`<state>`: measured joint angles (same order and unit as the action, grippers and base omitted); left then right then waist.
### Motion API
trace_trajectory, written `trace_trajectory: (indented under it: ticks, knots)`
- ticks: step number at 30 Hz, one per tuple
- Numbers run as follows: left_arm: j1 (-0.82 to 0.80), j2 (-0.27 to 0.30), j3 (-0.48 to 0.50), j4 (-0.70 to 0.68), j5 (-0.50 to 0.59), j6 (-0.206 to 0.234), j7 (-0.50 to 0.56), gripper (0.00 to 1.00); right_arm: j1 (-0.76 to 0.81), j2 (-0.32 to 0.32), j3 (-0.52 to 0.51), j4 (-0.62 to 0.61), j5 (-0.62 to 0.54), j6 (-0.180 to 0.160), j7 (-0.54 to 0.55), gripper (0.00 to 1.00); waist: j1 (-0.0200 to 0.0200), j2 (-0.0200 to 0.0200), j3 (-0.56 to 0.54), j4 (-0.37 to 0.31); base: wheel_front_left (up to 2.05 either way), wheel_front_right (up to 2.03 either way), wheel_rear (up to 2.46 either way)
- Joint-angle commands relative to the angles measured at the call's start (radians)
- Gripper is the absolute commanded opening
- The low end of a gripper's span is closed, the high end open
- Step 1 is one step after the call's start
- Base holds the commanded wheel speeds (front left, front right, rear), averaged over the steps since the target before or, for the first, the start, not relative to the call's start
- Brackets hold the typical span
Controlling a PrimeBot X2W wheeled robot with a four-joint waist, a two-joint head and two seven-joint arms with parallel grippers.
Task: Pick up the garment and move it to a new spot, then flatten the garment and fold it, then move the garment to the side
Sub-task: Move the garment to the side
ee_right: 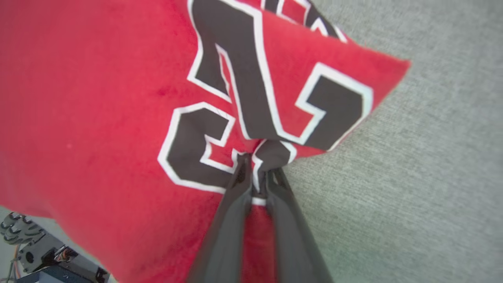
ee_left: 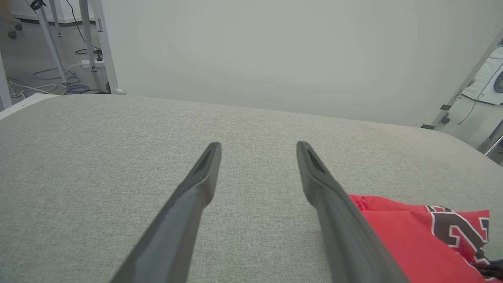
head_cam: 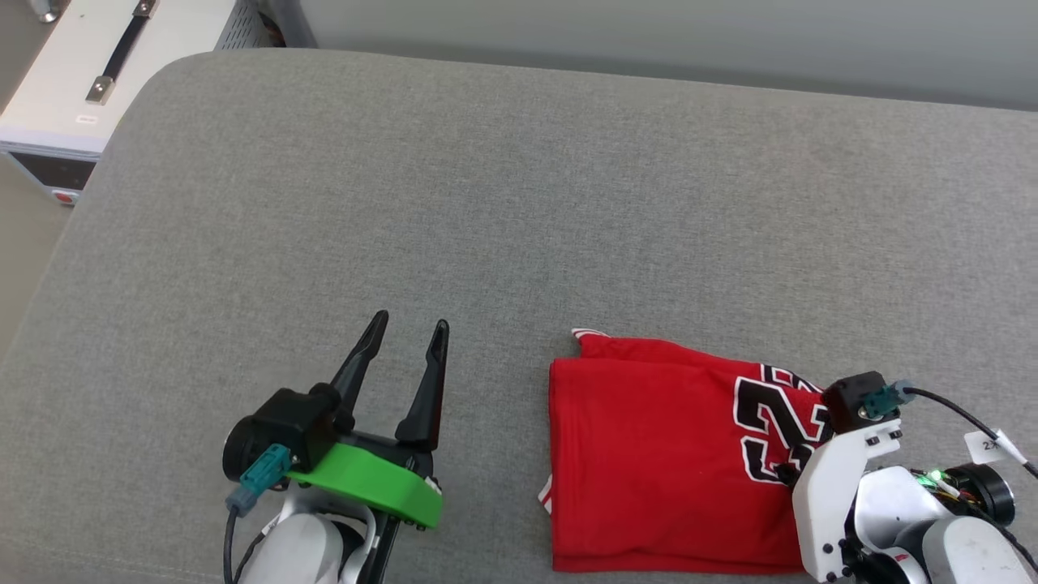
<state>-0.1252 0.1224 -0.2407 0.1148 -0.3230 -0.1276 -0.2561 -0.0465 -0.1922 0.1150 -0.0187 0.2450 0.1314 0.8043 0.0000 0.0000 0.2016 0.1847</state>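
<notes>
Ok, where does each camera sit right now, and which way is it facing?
Head view: on the head, looking forward and down at the grey cushion; left gripper open lower left, pale right arm lower right over the garment.
Left wrist view: on the left wrist, looking along its spread fingers across the cushion toward a pale wall.
Right wrist view: on the right wrist, looking down at the garment; right gripper fingers pinch its cloth.
Shared: all three show the garment.
</notes>
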Motion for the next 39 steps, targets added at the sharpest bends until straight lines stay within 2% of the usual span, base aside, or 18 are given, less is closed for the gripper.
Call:
trace_trajectory:
  ticks: [1, 10, 15, 21, 28, 31, 39]
  knots:
    - [-0.006, -0.002, 0.003, -0.005, 0.004, -0.003, -0.006, 1.0, -0.012, -0.024, 0.019, 0.008, -0.019, -0.001, -0.012, 0.0, 0.0, 0.0, -0.024, -0.028, 0.0, 0.0, 0.0]
    - [0.004, 0.004, -0.02, -0.05, 0.018, -0.003, -0.006, 1.0, -0.058, -0.25, 0.104, -0.091, -0.057, -0.001, -0.018, 0.0, 0.0, 0.0, -0.021, -0.158, 0.0, 0.0, 0.0]
    - [-0.014, 0.016, -0.048, -0.064, 0.029, -0.003, -0.006, 1.0, -0.086, -0.401, 0.099, -0.108, -0.067, -0.001, -0.021, 0.0, 0.0, 0.0, 0.033, -0.237, 0.0, 0.0, 0.0]
    - [-0.047, 0.031, -0.106, -0.08, 0.033, -0.003, -0.006, 1.0, -0.106, -0.531, 0.047, -0.076, -0.071, -0.001, -0.09, 0.0, 0.0, 0.0, 0.128, -0.307, 0.0, 0.0, 0.0]
    - [-0.127, 0.069, -0.16, -0.124, 0.053, -0.003, -0.006, 1.0, -0.179, -0.607, -0.042, 0.042, -0.089, -0.001, -0.247, 0.0, 0.0, 0.0, 0.272, -0.372, 0.0, 0.0, 0.0]
    - [-0.208, 0.116, -0.196, -0.16, 0.087, -0.003, -0.006, 1.0, -0.269, -0.648, -0.066, 0.168, -0.116, -0.001, -0.374, 0.0, 0.0, 0.0, 0.364, -0.402, 0.0, 0.0, 0.0]
    - [-0.284, 0.172, -0.212, -0.207, 0.106, -0.003, -0.006, 1.0, -0.43, -0.641, -0.103, 0.374, -0.175, -0.001, -0.508, 0.0, 0.0, 0.0, 0.432, -0.42, 0.0, 0.0, 0.0]
